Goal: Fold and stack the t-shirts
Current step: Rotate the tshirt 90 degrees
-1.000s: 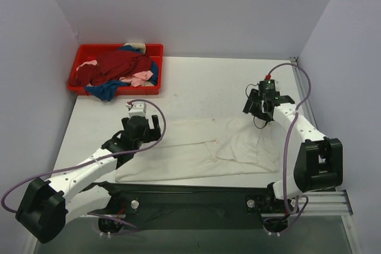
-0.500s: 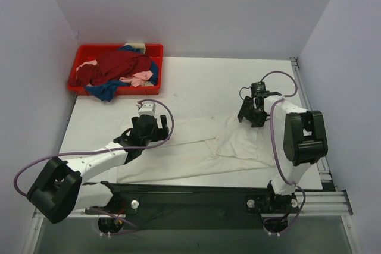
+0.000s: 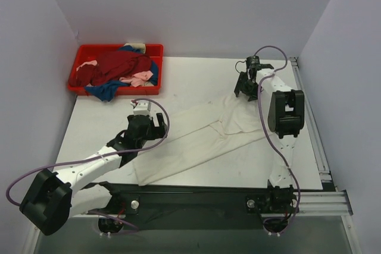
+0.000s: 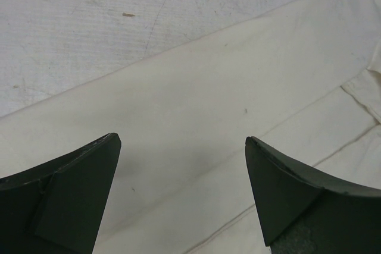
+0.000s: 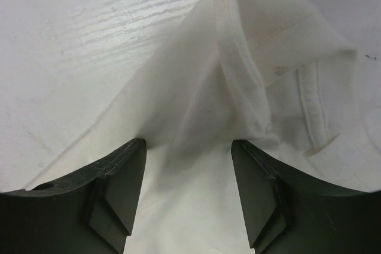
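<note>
The large cream-white t-shirt [image 3: 196, 141] lies stretched in a diagonal band from near left to far right on the white table. My right gripper [image 3: 244, 89] is at its far right end, with the jaws part open around a bunched fold of the cloth [image 5: 196, 117] that fills the gap between the fingers [image 5: 189, 144]. My left gripper [image 3: 147, 130] is open and empty, hovering over the shirt's left part [image 4: 196, 105]; its midpoint [image 4: 183, 141] is above flat cloth. The dark red [image 3: 119, 63], blue [image 3: 107, 91] and pale pink [image 3: 141, 77] shirts lie heaped in the tray.
The red plastic tray [image 3: 74, 88] stands at the back left corner of the table. Grey walls close in the left, back and right sides. A black rail [image 3: 190, 197] with the arm bases runs along the near edge.
My right gripper moved toward the back and dragged the shirt's right end with it, turning the shirt from level to diagonal. My left gripper stayed over the shirt's left part.
</note>
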Controlling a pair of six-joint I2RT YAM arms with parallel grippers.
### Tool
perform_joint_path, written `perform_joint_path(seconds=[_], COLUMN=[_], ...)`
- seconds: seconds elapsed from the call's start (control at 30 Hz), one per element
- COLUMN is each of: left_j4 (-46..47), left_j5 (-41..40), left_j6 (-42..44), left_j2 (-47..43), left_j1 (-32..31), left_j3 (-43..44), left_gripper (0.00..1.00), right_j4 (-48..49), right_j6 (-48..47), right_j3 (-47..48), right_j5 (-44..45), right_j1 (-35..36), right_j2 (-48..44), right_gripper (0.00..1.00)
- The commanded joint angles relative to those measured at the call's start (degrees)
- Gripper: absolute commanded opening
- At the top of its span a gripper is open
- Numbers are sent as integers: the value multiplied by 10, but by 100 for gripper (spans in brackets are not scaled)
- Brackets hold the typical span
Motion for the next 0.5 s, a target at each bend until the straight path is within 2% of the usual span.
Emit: perform_joint_path(seconds=[0.0, 0.2, 0.3, 0.47], left_j4=[19, 80, 120, 151], left_j5=[17, 34, 29, 53], left_j6=[16, 24, 37, 31], left_j2=[1, 45, 89, 135], left_j1=[5, 11, 25, 43], left_j3=[-6, -21, -21, -7], left_gripper=[97, 97, 97, 97], right_j4=[-67, -65, -57, -2], right_j6=[-31, -44, -42, -16], right_j3=[63, 52, -11, -191], right_j5=[-36, -85, -87, -92], right_j1=[-2, 6, 21, 53], right_j2=[4, -82, -146, -244], right_gripper=[60, 60, 60, 60])
